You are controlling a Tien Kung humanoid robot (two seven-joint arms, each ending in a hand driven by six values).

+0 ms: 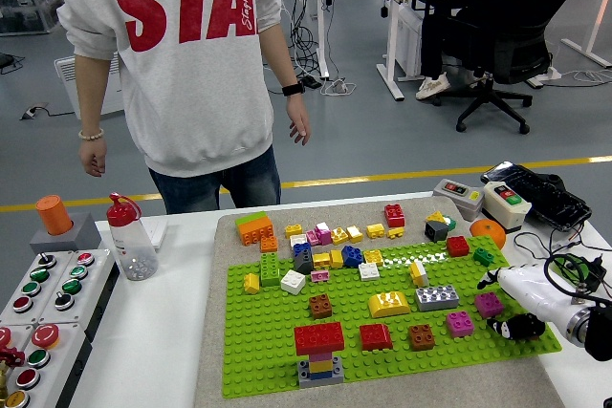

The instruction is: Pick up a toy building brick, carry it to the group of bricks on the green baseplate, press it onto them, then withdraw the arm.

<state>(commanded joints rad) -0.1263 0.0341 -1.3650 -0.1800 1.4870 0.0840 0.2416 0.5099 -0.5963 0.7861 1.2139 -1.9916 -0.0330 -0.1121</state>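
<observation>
We find the right hand (521,305) at the lower right edge of the green baseplate (277,355), fingers loosely spread, holding nothing. The stacked bricks (319,349) stand lower centre. We judge grasping, carrying, pressing and withdrawal all remain.

Baseplate (268,370) lies at centre of bench (153,351), bricks (335,260) scattered on it; brick stack (320,349) at its near edge. Bottle (129,239) to its left; button panel (38,298) further left.
</observation>
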